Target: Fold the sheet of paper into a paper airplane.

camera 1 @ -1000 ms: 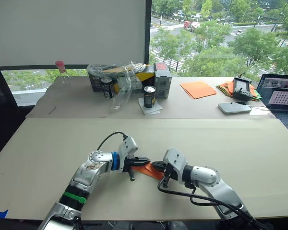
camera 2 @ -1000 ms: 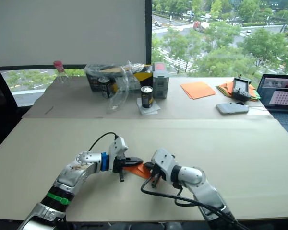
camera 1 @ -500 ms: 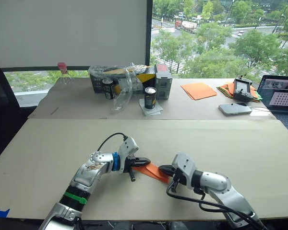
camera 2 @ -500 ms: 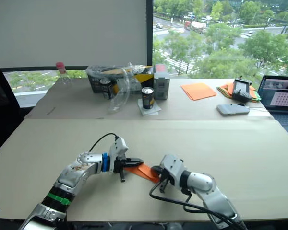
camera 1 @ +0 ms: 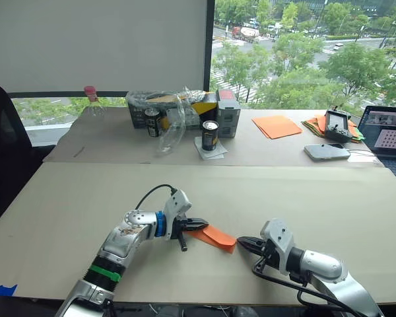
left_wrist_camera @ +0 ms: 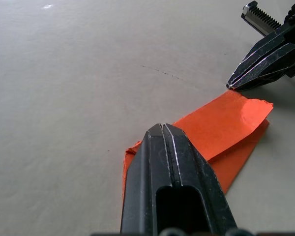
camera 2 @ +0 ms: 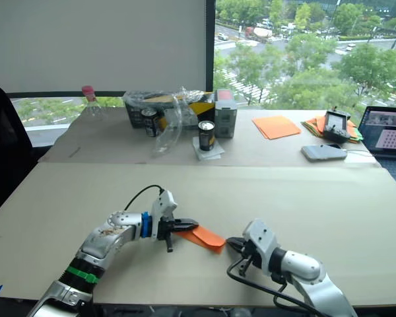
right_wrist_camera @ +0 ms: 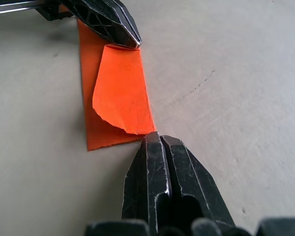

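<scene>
My left tool [camera 1: 197,224] is clamping the near end of the sheet of paper [camera 1: 213,236], folded into a narrow strip lying on the desk [camera 1: 303,191]. My right tool [camera 1: 243,243] is sitting closed and empty, tip just touching the strip's far corner. The top flap [right_wrist_camera: 122,93] is curling up at that end. Judging it needs creasing: keeping the left pinning, I've just dragged the closed right tip along the fold, pressing low and slowly so the paper isn't skidding.
</scene>
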Available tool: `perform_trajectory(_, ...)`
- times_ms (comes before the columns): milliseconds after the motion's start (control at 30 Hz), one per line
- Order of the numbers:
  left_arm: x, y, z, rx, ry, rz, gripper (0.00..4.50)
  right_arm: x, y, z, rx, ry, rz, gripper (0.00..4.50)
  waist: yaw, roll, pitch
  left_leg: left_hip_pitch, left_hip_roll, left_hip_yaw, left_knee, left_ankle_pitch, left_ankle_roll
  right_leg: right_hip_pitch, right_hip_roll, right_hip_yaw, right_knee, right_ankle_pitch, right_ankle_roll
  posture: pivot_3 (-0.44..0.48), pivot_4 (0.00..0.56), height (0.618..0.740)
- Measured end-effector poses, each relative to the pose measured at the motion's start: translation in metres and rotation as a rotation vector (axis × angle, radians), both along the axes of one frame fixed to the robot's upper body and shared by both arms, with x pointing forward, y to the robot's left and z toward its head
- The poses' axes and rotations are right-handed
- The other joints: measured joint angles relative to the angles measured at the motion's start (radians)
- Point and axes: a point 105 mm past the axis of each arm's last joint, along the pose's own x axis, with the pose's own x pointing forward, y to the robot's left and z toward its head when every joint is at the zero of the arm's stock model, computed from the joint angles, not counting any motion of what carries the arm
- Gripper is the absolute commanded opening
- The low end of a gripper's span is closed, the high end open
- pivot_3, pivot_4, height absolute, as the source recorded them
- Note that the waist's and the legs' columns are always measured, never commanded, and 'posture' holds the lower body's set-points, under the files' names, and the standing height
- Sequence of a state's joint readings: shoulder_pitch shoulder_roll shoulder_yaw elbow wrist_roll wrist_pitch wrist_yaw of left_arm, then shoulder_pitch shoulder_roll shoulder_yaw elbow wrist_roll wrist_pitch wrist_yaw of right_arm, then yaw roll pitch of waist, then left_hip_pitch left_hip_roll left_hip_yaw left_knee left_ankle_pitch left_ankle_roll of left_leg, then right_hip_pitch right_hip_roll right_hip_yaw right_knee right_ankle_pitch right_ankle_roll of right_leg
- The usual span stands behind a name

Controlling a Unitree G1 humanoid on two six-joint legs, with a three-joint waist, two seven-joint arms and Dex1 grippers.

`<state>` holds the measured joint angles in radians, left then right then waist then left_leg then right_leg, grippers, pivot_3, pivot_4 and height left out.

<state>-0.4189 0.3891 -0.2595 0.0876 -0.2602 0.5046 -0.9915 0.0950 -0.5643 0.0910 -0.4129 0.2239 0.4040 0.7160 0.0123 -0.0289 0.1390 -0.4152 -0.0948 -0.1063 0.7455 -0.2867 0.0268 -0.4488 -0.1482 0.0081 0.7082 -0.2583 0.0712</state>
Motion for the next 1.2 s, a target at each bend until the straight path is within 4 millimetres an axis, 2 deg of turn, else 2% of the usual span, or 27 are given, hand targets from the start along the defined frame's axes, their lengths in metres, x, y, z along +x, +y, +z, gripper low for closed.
perform_trajectory(67, 0.000, 0.000, 0.000, 0.000, 0.002, -0.002, 0.00, 0.004, 0.001, 0.007, -0.003, -0.015, 0.008, 0.02, 0.000, 0.001, 0.001, -0.001, 0.000, 0.000, 0.000, 0.000, 0.000, -0.001, 0.000, 0.000, 0.000, 0.000, 0.000, 0.000, 0.150, 0.670)
perform_trajectory(133, 0.000, 0.001, 0.000, 0.001, 0.001, -0.002, 0.00, 0.014, 0.007, 0.022, -0.016, -0.066, 0.029, 0.02, -0.003, 0.001, 0.001, -0.001, 0.000, 0.000, 0.000, 0.000, 0.000, -0.001, 0.000, 0.001, 0.000, 0.000, 0.000, 0.000, 0.150, 0.670)
perform_trajectory(200, 0.000, 0.001, 0.001, -0.001, -0.003, 0.001, 0.00, 0.024, 0.019, 0.041, -0.011, -0.135, 0.066, 0.02, -0.003, 0.001, 0.001, -0.001, 0.000, 0.000, -0.001, 0.000, 0.000, -0.002, 0.000, 0.000, 0.000, 0.000, 0.000, 0.000, 0.150, 0.670)
perform_trajectory(267, 0.000, 0.001, 0.001, -0.004, -0.003, -0.001, 0.00, 0.028, 0.033, 0.050, 0.004, -0.169, 0.102, 0.02, -0.001, 0.001, 0.001, -0.001, 0.001, 0.000, -0.002, 0.000, 0.000, -0.002, 0.000, 0.000, -0.001, 0.000, 0.000, 0.000, 0.150, 0.670)
perform_trajectory(333, -0.001, 0.000, 0.001, -0.008, -0.001, -0.004, 0.00, 0.026, 0.043, 0.045, 0.004, -0.150, 0.135, 0.02, 0.001, 0.001, 0.001, -0.001, 0.000, 0.000, -0.004, 0.000, 0.000, -0.002, 0.000, -0.001, -0.004, 0.000, 0.000, 0.000, 0.150, 0.670)
perform_trajectory(467, -0.001, 0.001, 0.002, -0.009, -0.002, -0.005, 0.00, 0.017, 0.049, 0.009, -0.039, -0.012, 0.161, 0.02, 0.000, 0.001, 0.001, -0.001, -0.001, 0.000, -0.006, 0.000, 0.000, -0.002, 0.000, 0.001, -0.007, 0.001, 0.000, 0.000, 0.150, 0.670)
perform_trajectory(500, 0.000, 0.001, 0.002, -0.008, -0.003, -0.001, 0.00, 0.016, 0.049, 0.005, -0.040, -0.001, 0.162, 0.02, 0.000, 0.001, 0.001, -0.001, -0.001, 0.000, -0.006, 0.000, 0.000, -0.002, 0.000, 0.001, -0.006, 0.001, 0.000, 0.000, 0.150, 0.670)
perform_trajectory(700, 0.001, 0.010, 0.000, 0.013, -0.009, 0.019, 0.00, 0.006, 0.043, 0.001, -0.053, 0.007, 0.178, 0.02, -0.001, 0.002, 0.000, 0.002, 0.000, 0.000, -0.007, 0.000, 0.000, 0.000, 0.001, 0.000, -0.007, 0.001, 0.000, 0.000, 0.150, 0.670)
perform_trajectory(800, 0.001, 0.021, -0.001, 0.028, -0.009, 0.034, 0.00, 0.001, 0.035, -0.003, -0.102, 0.018, 0.205, 0.02, -0.005, 0.002, 0.000, 0.011, 0.001, 0.000, -0.011, 0.000, 0.000, 0.009, 0.001, 0.000, -0.009, 0.001, 0.001, 0.000, 0.150, 0.670)
perform_trajectory(900, 0.011, 0.043, -0.001, 0.054, -0.011, 0.100, 0.00, 0.001, 0.028, -0.005, -0.144, 0.020, 0.231, 0.02, -0.004, 0.001, 0.000, 0.015, 0.002, 0.000, -0.013, 0.000, 0.000, 0.012, 0.001, 0.000, -0.010, -0.004, 0.008, 0.000, 0.150, 0.670)
perform_trajectory(1000, 0.021, 0.066, 0.002, 0.072, -0.019, 0.171, 0.00, 0.003, 0.028, -0.003, -0.143, 0.009, 0.244, 0.02, -0.004, 0.001, 0.000, 0.016, 0.002, 0.000, -0.013, 0.000, 0.000, 0.012, 0.002, 0.000, -0.010, -0.004, 0.008, 0.000, 0.150, 0.670)
perform_trajectory(1200, 0.030, 0.091, 0.005, 0.055, -0.011, 0.266, 0.00, 0.005, 0.030, -0.002, -0.143, 0.007, 0.263, 0.02, -0.008, 0.001, 0.000, 0.015, 0.002, 0.000, -0.013, 0.000, 0.000, 0.011, 0.002, 0.000, -0.010, -0.004, 0.008, 0.000, 0.150, 0.670)
